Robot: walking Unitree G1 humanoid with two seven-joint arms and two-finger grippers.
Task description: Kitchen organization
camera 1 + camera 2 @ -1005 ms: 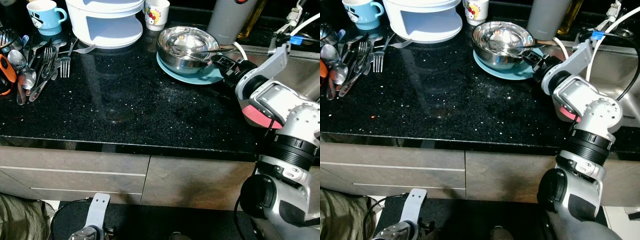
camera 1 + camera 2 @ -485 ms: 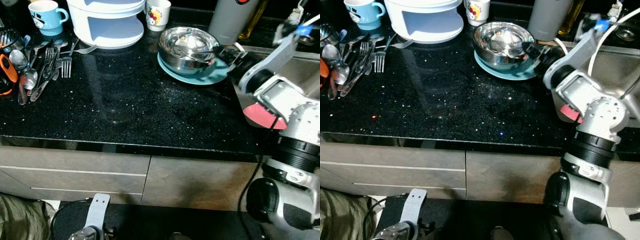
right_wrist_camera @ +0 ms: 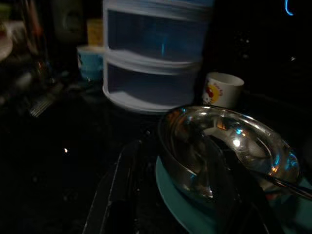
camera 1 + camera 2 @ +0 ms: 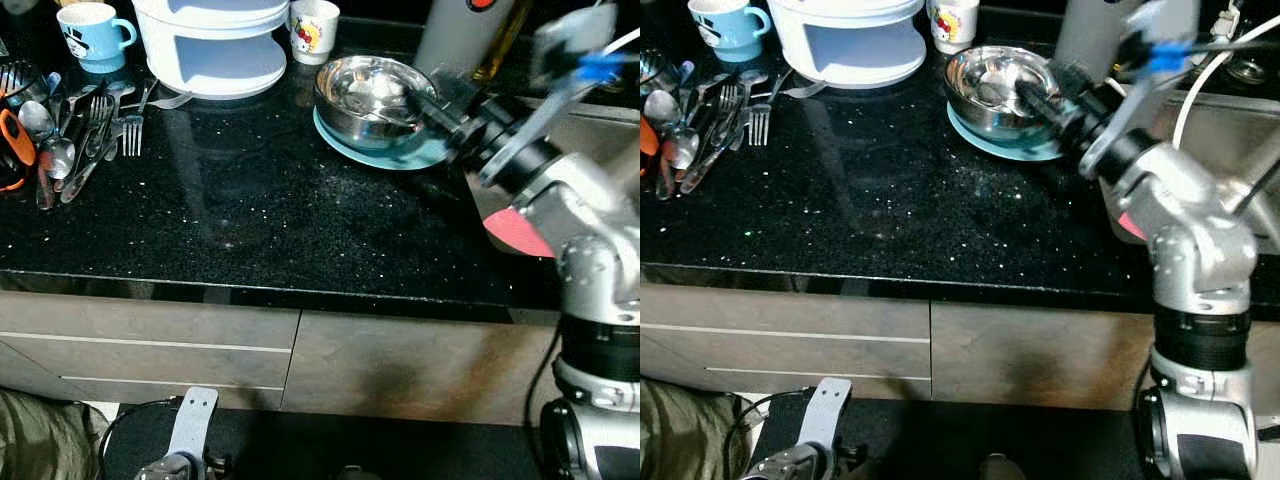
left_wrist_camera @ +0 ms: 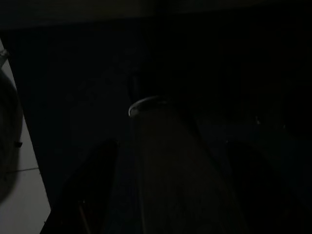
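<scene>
I am reaching my right gripper (image 3: 170, 195) out over the black counter (image 4: 260, 200) to the shiny metal bowl (image 4: 372, 92). The bowl is sitting on a teal plate (image 4: 400, 155), near the back of the counter. My two black fingers (image 3: 114, 190) are apart. One finger is outside the near wall of the bowl and the other is over its inside, so the rim is between them. I am not squeezing it.

A white rack (image 4: 215, 45) is standing behind the bowl, with a small white cup (image 4: 313, 28) beside it and a blue mug (image 4: 90, 32) farther left. Forks and spoons (image 4: 80, 135) are lying in a heap at the left end of the counter.

My left gripper (image 4: 185, 450) is hanging down low in front of the cabinet. It is too dark to tell if its fingers are apart or together.
</scene>
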